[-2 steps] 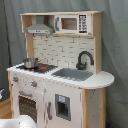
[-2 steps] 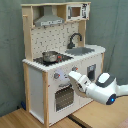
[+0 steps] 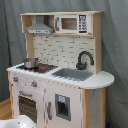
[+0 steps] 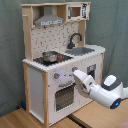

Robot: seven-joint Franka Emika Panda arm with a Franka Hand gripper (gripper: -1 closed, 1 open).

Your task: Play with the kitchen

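Standing on wood floor (image 4: 20, 118): kitchen (image 4: 60, 60)

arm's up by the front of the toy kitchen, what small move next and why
Probably a short push forward. In the second exterior view the gripper points at the front panel of the kitchen, near the knobs and just above the oven door, so a knob looks like the nearest thing to play with.

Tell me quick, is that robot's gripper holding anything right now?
Gripper: up against the kitchen front near the knobs; cannot be told whether it is open, closed, or holding anything.
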